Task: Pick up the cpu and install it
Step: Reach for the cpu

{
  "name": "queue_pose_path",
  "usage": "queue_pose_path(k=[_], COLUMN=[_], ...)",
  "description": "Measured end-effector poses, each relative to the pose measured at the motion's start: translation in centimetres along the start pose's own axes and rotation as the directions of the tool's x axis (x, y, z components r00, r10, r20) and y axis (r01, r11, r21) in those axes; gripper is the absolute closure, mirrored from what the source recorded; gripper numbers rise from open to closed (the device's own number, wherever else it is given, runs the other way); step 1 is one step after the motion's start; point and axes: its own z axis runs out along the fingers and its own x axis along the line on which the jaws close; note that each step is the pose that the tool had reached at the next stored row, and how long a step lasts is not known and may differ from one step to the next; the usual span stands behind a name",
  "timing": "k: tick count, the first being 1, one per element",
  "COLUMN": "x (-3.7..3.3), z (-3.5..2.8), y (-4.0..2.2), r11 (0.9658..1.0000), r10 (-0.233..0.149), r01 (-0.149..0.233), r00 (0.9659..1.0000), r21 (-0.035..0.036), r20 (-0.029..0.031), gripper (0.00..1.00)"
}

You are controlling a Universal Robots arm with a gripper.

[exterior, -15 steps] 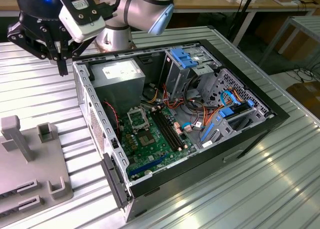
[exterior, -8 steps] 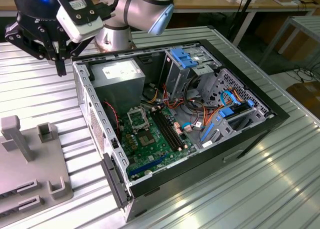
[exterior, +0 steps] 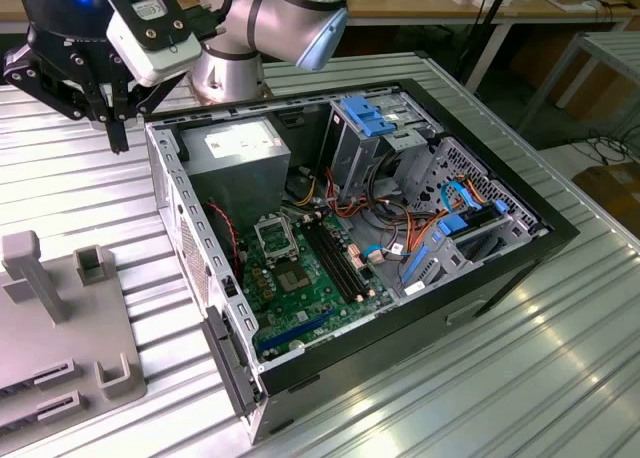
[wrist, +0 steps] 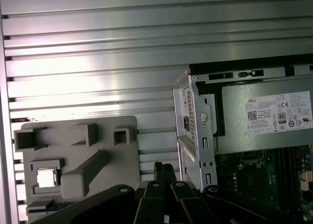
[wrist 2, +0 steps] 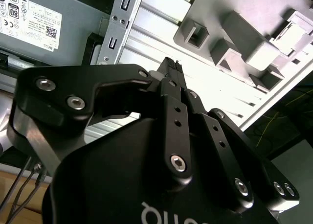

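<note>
One cpu: small flat square silver-grey chip, parked in a pocket of the one grey plastic fixture block, that's lower left in the exterior view.
One gripper: black metal claw, fingers pinched together, nothing in them.
Arm pose: upper left of the exterior view, claw pointing down over the ribbed metal table, just outside the one open black computer case.
</note>
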Motion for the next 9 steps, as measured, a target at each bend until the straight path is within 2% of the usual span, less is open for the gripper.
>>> queue_pose_path(k=[3,9], x=[0.13,0.83], z=[0.01,0.01], y=[-0.01,-0.06], r11=[1.0,1.0], r10=[0.0,0.0], r01=[0.0,0.0], r00=[1.0,1.0], r21=[0.0,0.0002], r20=[-0.0002,-0.0013], gripper=[0.89,0.89])
